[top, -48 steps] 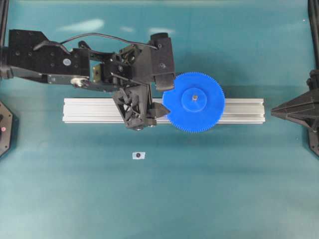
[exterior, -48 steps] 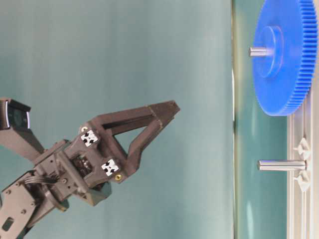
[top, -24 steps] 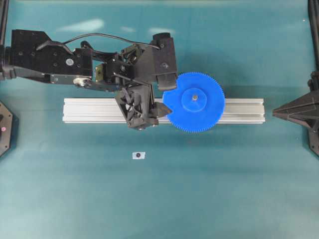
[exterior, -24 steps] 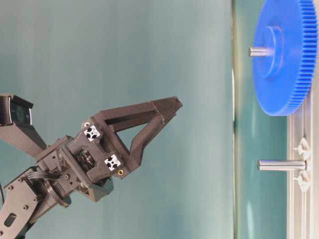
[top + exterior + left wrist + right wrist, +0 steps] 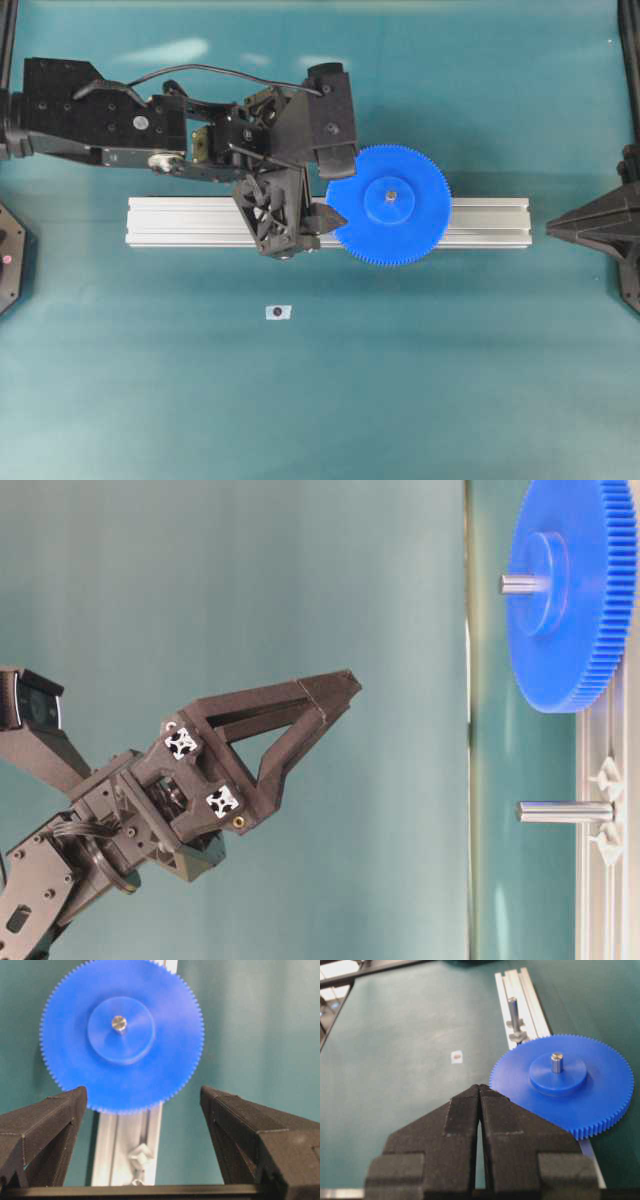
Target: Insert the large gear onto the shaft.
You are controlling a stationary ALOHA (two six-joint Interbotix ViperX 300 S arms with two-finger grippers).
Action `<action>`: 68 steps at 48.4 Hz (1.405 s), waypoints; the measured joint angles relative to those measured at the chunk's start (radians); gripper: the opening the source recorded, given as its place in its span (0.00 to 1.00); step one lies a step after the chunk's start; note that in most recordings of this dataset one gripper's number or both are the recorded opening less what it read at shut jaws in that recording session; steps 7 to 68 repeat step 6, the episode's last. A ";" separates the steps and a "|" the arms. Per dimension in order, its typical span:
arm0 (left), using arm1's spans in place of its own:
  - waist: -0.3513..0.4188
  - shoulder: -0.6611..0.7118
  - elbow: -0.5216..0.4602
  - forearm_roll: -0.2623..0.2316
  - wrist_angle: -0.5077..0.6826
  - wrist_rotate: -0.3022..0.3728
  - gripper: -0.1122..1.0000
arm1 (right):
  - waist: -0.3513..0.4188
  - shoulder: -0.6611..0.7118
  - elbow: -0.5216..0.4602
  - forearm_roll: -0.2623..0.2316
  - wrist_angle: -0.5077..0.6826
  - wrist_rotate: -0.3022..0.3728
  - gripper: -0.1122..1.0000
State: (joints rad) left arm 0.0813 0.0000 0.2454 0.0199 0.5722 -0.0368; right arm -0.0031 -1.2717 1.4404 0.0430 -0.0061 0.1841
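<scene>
Teal table (image 5: 150,400): large gear (image 5: 392,205) on shaft (image 5: 556,1062); L fingers (image 5: 47,1125) spread, R fingers (image 5: 457,1130) pressed; 2nd pin (image 5: 565,811) hidden overhead.

The gear (image 5: 392,205) was bright blue all over, hub and toothed rim alike. The shaft (image 5: 556,1061) through its centre was silvery metal, as was the second pin (image 5: 512,1009). The rail (image 5: 190,222) was pale, ribbed silver aluminium, and the small mounts (image 5: 605,776) on it were translucent white. The counter (image 5: 300,400) was plain dull teal. Both claws, left (image 5: 142,1105) and right (image 5: 480,1091), were matt black. A small white tag (image 5: 278,312) had a dark spot at its middle.
</scene>
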 measured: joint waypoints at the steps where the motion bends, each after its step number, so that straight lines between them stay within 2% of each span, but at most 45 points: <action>1: 0.000 -0.002 0.000 0.000 0.002 0.000 0.90 | 0.000 0.000 0.000 0.000 -0.002 0.000 0.14; 68: 0.002 -0.002 -0.003 0.000 0.000 0.000 0.90 | 0.000 0.000 0.000 0.000 -0.002 0.000 0.14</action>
